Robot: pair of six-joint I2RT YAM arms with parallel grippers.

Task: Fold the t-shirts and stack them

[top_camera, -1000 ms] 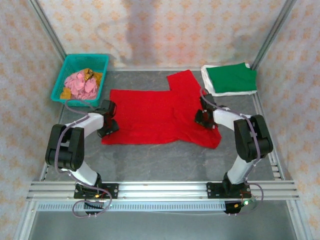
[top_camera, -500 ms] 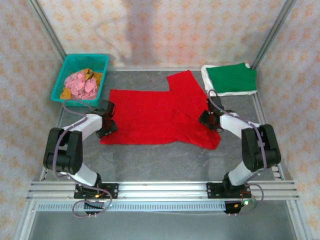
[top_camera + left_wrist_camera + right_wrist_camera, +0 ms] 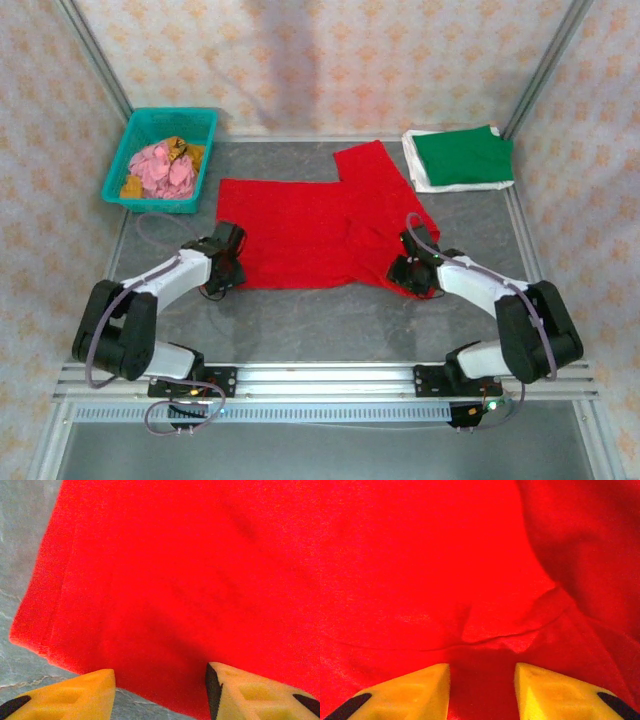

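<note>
The red t-shirt [image 3: 310,225] lay spread across the middle of the table [image 3: 330,330], one sleeve pointing toward the upper right, where the green t-shirt [image 3: 462,155] sat folded on the white t-shirt [image 3: 418,165]. The left fingers [image 3: 226,266] were parted at the shirt's lower-left corner, the hem lying flat between them in the left wrist view, nothing pinched. The right fingers [image 3: 408,272] were also parted, low over rumpled cloth at the shirt's lower-right edge.

The main risk looked to be on the right. Creases and an overlapping flap ran just ahead of those fingers, so closing there could have caught two layers or a loose ridge and dragged the fold crooked. On the left, the fingers straddled only the very edge of the hem, and a shallow bite could have slipped off once lifted. With uneven grips, one corner would have lagged and the shirt skewed.
</note>
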